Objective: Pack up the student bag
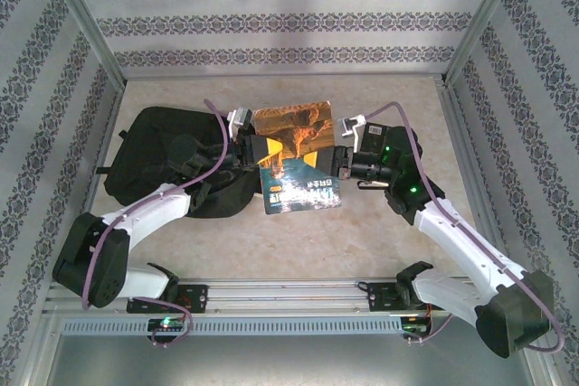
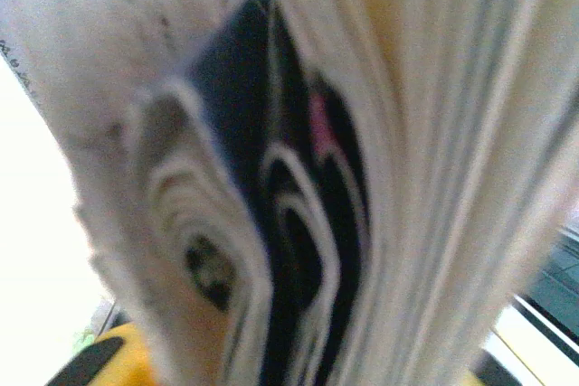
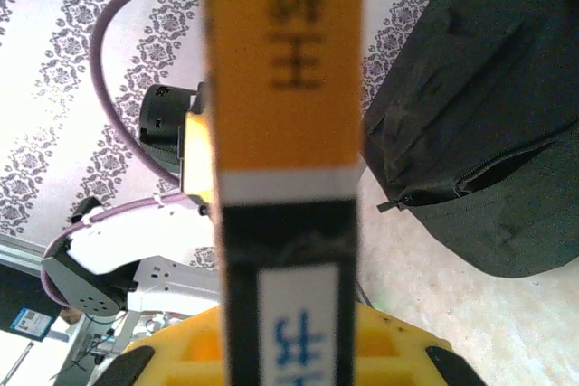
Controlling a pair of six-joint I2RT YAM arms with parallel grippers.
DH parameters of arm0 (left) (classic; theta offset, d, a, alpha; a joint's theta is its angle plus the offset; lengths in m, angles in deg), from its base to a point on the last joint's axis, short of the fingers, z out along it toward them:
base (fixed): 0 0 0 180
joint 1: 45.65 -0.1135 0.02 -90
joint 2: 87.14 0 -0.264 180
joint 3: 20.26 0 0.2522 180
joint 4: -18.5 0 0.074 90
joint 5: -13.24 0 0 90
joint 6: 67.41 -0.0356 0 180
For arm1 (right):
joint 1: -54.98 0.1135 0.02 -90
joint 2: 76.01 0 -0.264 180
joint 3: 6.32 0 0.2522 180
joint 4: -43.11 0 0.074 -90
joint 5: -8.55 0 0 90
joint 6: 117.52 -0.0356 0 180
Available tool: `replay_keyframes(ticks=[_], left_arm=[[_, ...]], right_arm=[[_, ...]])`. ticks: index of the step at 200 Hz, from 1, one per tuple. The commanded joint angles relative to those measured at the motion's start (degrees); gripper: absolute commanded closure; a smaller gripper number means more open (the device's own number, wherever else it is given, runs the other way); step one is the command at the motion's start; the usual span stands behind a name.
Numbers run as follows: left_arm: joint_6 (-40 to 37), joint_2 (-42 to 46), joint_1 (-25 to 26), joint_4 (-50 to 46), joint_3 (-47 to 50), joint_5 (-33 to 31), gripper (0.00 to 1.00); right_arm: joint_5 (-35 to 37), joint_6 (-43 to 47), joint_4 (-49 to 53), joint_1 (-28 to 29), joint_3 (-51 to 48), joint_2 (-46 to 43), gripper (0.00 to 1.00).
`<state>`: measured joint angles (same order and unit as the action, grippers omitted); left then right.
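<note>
A book (image 1: 294,155) with an orange and blue cover hangs in the air above the table, held by the right arm. My right gripper (image 1: 342,158) is shut on its spine (image 3: 285,133), which stands upright between the yellow fingers (image 3: 181,354). My left gripper (image 1: 261,149) is still part open around the opposite, left edge, where blurred fanned pages (image 2: 407,178) press close to the camera. The student bag (image 1: 158,155), a soft black backpack, lies flat on the table to the left, behind the left arm. Its zip (image 3: 470,174) runs across the near side.
The beige tabletop (image 1: 362,241) lies under the book. Patterned walls and metal frame posts (image 1: 90,33) close in the back and sides. A purple cable (image 1: 217,133) loops above the left arm, close to the bag.
</note>
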<state>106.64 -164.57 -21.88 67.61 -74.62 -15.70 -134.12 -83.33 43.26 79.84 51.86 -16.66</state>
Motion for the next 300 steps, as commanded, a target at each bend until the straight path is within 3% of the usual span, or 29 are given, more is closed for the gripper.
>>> replay_keyframes(ticks=[1, 13, 34, 51, 81, 100, 126, 164, 187, 242, 277, 300], left_arm=[[0.14, -0.01, 0.17, 5.55, 0.49, 3.30, 0.71], [-0.26, -0.04, 0.18, 4.99, 0.39, 3.94, 0.75], [-2.61, 0.57, 0.13, 2.11, 0.12, 4.03, 1.00], [-4.31, 1.28, 0.01, 0.47, -0.09, 2.70, 1.00], [-6.18, 3.53, -0.99, -3.34, -0.03, -5.29, 1.00], [-5.81, 4.67, -0.90, -3.14, 0.31, -12.66, 1.00], [-4.29, 5.62, -0.67, -0.94, 2.02, -24.01, 1.00], [-4.57, 4.88, 1.76, 0.09, 1.40, -30.23, 1.00], [-6.78, 4.86, 3.16, -2.04, 1.06, -31.80, 1.00], [-9.21, 4.20, 6.53, -2.01, 2.13, -34.84, 1.00], [-10.44, 5.51, 7.15, -3.43, 3.22, -36.56, 1.00], [-11.57, 6.66, 7.26, -5.39, 3.98, -37.13, 1.00]], right_arm=[[0.72, -0.03, -3.35, -0.64, 2.90, 1.10, 1.00], [0.63, 0.15, -2.99, -0.67, 3.26, 1.54, 1.00], [1.38, 0.54, -2.41, -0.82, 3.14, 1.77, 1.00], [3.10, 0.97, -0.93, -1.22, 2.83, 1.44, 1.00], [7.95, 0.55, -0.58, -2.07, 0.21, -1.16, 0.52], [11.99, -1.46, -3.53, -1.47, -2.88, -3.27, 0.31], [19.07, -6.59, -12.62, 2.30, -8.04, -4.24, 0.14], [30.20, -9.16, -28.10, 10.24, -12.88, -1.41, 0.06], [37.50, -7.67, -34.12, 14.72, -13.30, 0.24, 0.09], [41.81, -11.36, -39.30, 16.59, -9.60, 8.39, 0.36], [43.18, -12.18, -41.93, 16.62, -8.67, 11.31, 0.67], [44.17, -10.66, -41.31, 16.61, -8.73, 11.08, 0.94]])
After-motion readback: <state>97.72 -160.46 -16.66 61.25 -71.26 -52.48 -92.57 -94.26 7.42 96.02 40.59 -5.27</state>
